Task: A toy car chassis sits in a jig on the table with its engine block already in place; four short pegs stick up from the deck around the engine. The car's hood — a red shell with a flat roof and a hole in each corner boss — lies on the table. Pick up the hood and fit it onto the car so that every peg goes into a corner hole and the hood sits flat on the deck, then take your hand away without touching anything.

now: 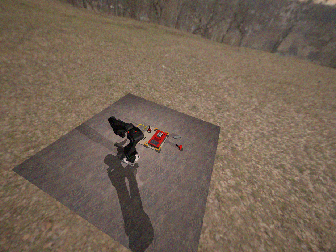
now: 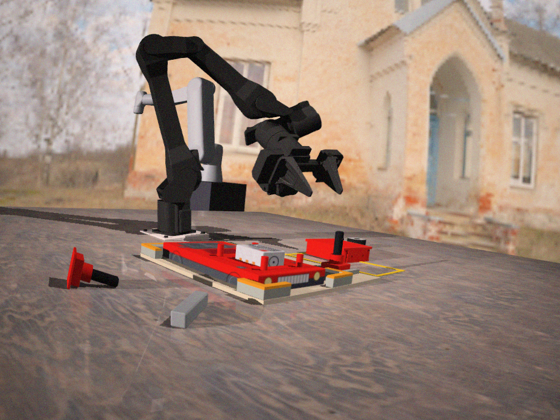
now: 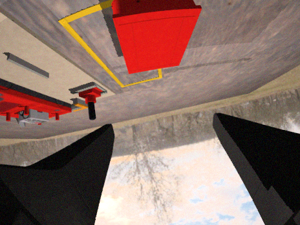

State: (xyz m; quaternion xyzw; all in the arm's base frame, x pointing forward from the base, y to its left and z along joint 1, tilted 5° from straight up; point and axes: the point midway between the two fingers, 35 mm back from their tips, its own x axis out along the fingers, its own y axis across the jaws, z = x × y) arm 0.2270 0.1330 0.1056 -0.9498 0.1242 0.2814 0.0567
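The red hood rests on the table beside the jig, near the yellow outline, with a smooth red face towards the wrist camera. Its corner holes are hidden, and the arm covers most of it in the top view. The red chassis sits in the jig. The white-grey engine block is on its deck, with red pegs standing around it. My gripper is open and empty, high above the table and apart from the hood.
A red-based black post stands upright by the jig, near the hood. A similar part lies tipped on the jig's other side. A grey block lies near it.
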